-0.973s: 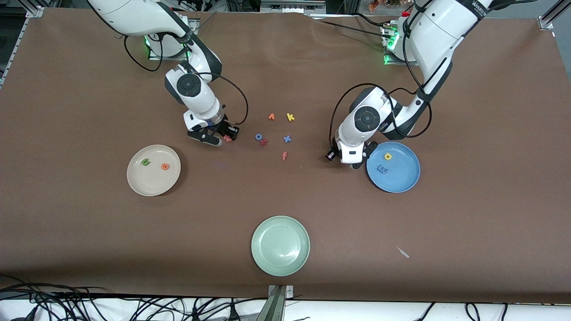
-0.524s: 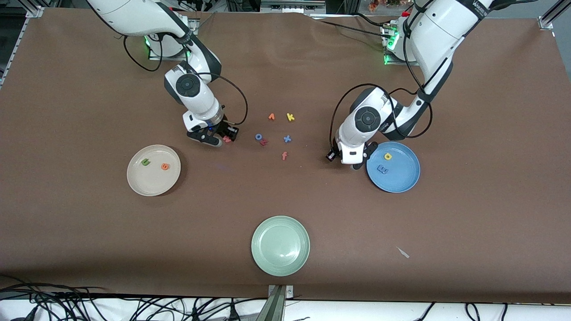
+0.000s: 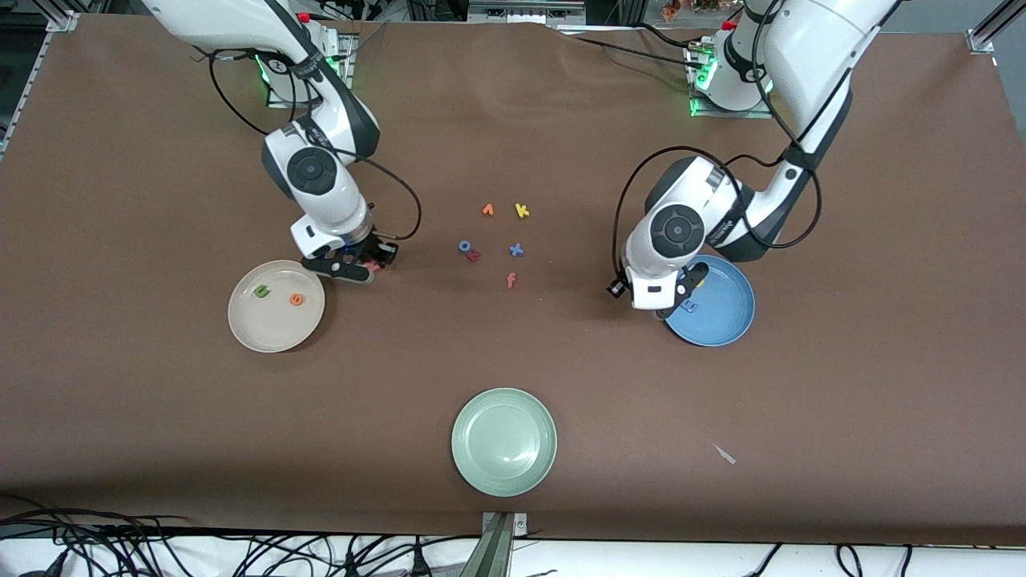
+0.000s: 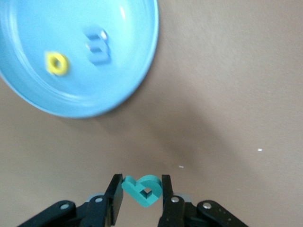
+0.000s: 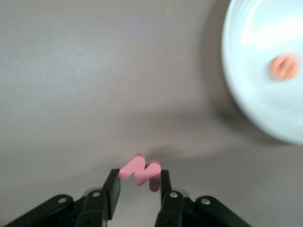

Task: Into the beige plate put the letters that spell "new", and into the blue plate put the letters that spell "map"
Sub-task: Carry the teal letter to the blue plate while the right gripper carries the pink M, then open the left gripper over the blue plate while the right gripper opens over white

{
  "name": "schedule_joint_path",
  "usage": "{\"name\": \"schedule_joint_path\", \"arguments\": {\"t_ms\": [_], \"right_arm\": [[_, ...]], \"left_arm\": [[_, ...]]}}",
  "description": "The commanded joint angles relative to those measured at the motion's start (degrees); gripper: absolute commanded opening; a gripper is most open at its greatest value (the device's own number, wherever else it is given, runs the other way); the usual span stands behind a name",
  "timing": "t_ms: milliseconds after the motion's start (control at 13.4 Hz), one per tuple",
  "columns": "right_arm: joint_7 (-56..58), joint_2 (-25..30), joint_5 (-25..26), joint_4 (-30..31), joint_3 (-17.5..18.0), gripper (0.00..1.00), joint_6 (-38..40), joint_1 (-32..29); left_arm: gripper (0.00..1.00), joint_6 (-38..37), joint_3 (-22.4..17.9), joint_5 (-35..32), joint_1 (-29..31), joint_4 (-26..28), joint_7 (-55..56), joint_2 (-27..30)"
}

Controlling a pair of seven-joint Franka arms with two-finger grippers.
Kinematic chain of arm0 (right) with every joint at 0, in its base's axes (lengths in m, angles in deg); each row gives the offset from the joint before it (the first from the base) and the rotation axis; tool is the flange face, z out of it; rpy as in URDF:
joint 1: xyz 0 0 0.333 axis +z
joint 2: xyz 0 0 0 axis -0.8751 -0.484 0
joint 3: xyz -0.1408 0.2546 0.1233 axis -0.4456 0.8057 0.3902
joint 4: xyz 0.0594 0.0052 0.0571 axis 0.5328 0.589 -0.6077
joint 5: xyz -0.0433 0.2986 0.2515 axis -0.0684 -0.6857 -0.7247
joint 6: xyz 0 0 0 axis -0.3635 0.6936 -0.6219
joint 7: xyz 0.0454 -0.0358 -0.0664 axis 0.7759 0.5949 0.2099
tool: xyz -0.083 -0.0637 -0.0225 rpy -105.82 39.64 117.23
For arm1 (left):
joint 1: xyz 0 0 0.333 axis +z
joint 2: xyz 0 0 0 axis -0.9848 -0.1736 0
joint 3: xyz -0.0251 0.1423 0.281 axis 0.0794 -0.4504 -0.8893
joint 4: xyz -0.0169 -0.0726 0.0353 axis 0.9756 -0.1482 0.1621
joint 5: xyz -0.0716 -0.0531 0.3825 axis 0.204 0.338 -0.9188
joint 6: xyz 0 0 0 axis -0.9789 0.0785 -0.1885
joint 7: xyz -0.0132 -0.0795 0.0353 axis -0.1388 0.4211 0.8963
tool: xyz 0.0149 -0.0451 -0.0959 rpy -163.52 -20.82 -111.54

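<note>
The pinkish-red w hangs between the fingers of my right gripper, which is shut on it, just off the rim of the beige plate. A green n and an orange e lie in that plate. My left gripper is shut on the teal a just off the edge of the blue plate that faces the table's middle. In the blue plate lie the yellow p and the blue m, both partly hidden by the arm in the front view.
Loose letters lie mid-table between the arms: orange v, yellow k, blue o, red z, blue x, orange f. A pale green plate sits nearest the front camera.
My right gripper has carried the w from beside the loose letters toward the beige plate. My left gripper has lifted and shifted with the a toward the blue plate.
</note>
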Motion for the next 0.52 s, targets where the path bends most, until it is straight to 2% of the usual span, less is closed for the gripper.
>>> {"name": "schedule_joint_path", "arguments": {"t_ms": [0,224,374,449], "right_arm": [[13.8,1.5,0.0,-1.0,-4.7,0.24,3.1,-0.8],[29.8,1.6,-0.1,-2.1,-12.3,0.24,3.0,-1.3],[33.0,1.4,-0.2,-2.3,-14.0,0.26,2.9,-1.6],[33.1,1.4,-0.6,-2.3,-14.0,0.37,2.9,-2.0]], "left_arm": [[0.31,-4.6,0.2,-2.0,6.5,-0.7,-15.4,0.6],[0.31,-4.1,0.1,-2.1,11.7,-0.7,-29.2,0.1],[0.34,-3.9,0.1,-4.2,15.6,-0.7,-35.8,-2.0],[0.59,-3.6,0.1,-4.5,16.5,-0.7,-37.8,-2.9]]}}
